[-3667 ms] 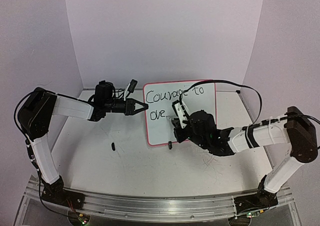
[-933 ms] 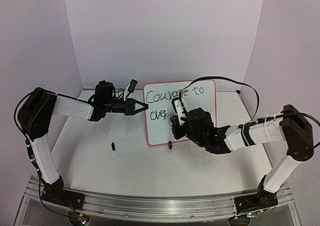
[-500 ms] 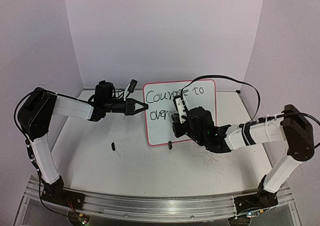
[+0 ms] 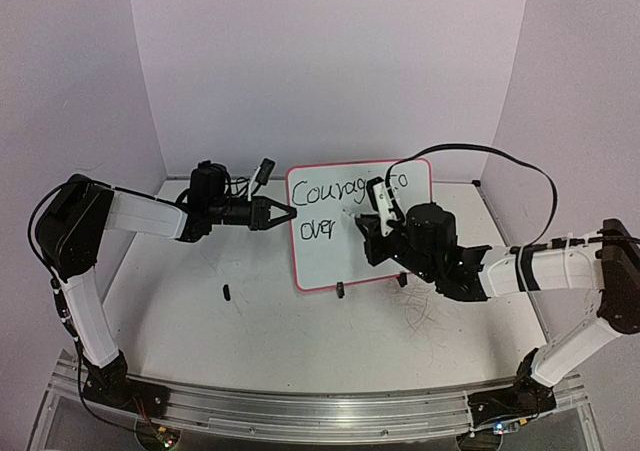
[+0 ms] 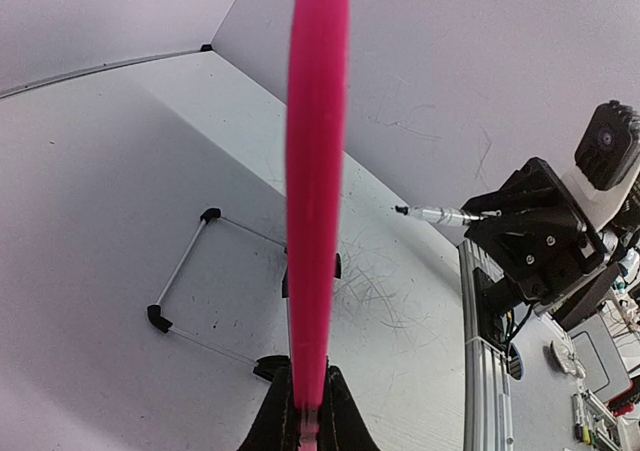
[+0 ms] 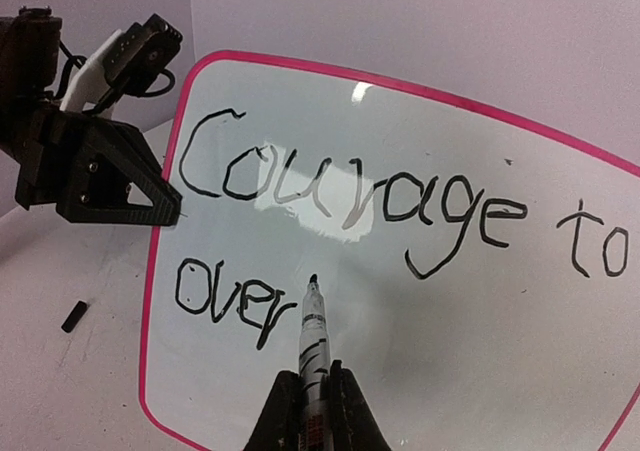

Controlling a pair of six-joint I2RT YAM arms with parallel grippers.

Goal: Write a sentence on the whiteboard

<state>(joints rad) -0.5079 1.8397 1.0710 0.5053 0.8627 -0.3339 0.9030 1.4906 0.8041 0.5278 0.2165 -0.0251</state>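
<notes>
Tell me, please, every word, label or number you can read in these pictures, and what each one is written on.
"Courage to": handwritten in black, top line of the whiteboard.
"over": handwritten in black, second line of the same board, just left of the marker tip.
The dark markings on the marker's barrel are too blurred to read.
No other text, brand or number is readable in any view.

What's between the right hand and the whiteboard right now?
Only the marker held by the right hand, aimed at the whiteboard. The left wrist view shows a bare gap between its tip and the board.
</notes>
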